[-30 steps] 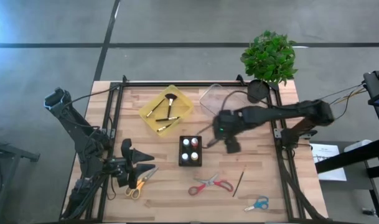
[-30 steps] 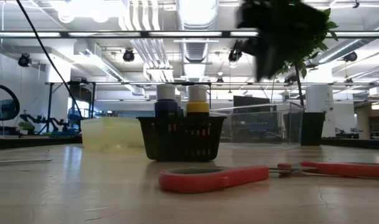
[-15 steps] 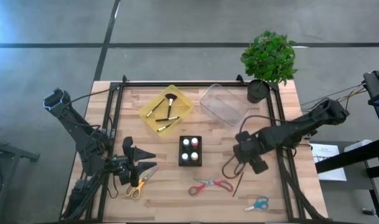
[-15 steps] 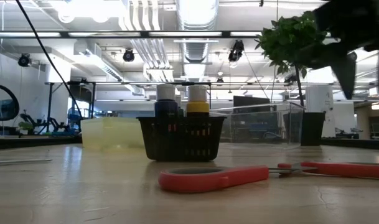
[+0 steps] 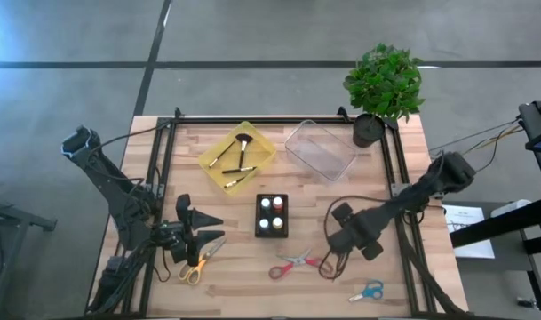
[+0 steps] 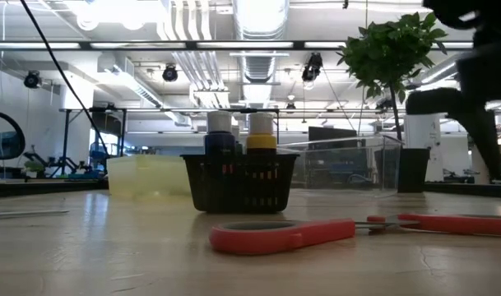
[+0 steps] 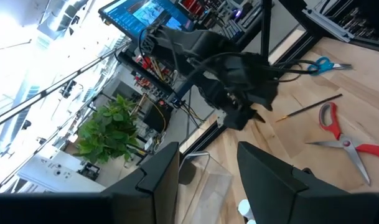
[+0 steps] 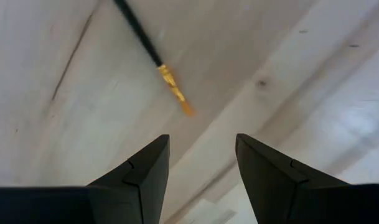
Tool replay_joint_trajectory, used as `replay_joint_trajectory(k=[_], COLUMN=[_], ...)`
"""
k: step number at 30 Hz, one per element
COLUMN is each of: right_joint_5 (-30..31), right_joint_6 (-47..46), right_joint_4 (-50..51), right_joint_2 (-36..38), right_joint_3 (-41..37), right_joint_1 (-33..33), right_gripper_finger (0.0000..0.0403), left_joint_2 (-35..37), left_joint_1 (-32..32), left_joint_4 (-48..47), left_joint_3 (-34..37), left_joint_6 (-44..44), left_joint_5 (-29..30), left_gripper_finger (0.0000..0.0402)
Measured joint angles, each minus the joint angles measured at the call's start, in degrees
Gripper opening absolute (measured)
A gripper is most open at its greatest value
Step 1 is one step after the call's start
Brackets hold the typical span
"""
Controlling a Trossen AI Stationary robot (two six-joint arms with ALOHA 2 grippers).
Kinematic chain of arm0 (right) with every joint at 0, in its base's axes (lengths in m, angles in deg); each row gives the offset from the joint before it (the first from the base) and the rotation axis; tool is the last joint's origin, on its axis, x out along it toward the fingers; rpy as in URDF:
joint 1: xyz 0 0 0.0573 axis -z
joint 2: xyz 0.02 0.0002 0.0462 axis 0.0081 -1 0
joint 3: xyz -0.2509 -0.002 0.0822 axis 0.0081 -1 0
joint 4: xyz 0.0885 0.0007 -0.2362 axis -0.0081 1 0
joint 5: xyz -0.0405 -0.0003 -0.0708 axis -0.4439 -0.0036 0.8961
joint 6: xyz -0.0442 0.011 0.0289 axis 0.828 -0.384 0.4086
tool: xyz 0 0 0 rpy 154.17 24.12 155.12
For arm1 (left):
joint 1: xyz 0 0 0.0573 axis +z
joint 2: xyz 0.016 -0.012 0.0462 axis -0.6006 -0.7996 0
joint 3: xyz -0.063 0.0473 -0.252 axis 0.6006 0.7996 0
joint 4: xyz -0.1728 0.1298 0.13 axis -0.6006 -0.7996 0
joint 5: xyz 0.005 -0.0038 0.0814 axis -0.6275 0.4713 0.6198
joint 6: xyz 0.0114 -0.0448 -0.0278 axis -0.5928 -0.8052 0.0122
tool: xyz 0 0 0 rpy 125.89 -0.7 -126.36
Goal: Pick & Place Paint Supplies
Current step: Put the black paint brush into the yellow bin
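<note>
Risk lies in the thin brush (image 8: pixel 153 56) on the counter (image 5: pixel 234 276): right gripper (image 5: pixel 334 253), jaws apart above it, may pinch off-centre and roll it; left gripper (image 5: pixel 208 233) waits, seemingly open, by the yellow scissors (image 5: pixel 197 263)

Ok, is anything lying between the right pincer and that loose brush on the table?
Nothing. In the right wrist view, only bare wood lies between the open right pincer and the brush, which sits just ahead of the fingertips.
</note>
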Motion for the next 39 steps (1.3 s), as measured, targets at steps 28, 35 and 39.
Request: replay_joint_trajectory(k=[28,35,39], right_joint_5=[0.9,0.9,1.0], right_joint_6=[-5.8,-7.0,-7.3], right_joint_4=[-3.6,-3.5,-3.6], right_joint_2=[-6.2,-6.3,-6.3], right_joint_3=[0.8,-0.1,-1.3], right_joint_1=[-3.0,-3.8,-3.8], right_gripper_finger=[0.0182,0.0182,0.0182], left_joint_2=[0.0,0.0,0.0], left_joint_1=[0.2,0.2,0.2], left_joint_4=[0.0,0.0,0.0], left_joint_3=[0.0,0.0,0.0], left_joint_6=[-0.2,-0.3,-0.3], left_joint_5=[-0.1,-0.1,-0.1], left_gripper_finger=[0.017,0.017,0.017])
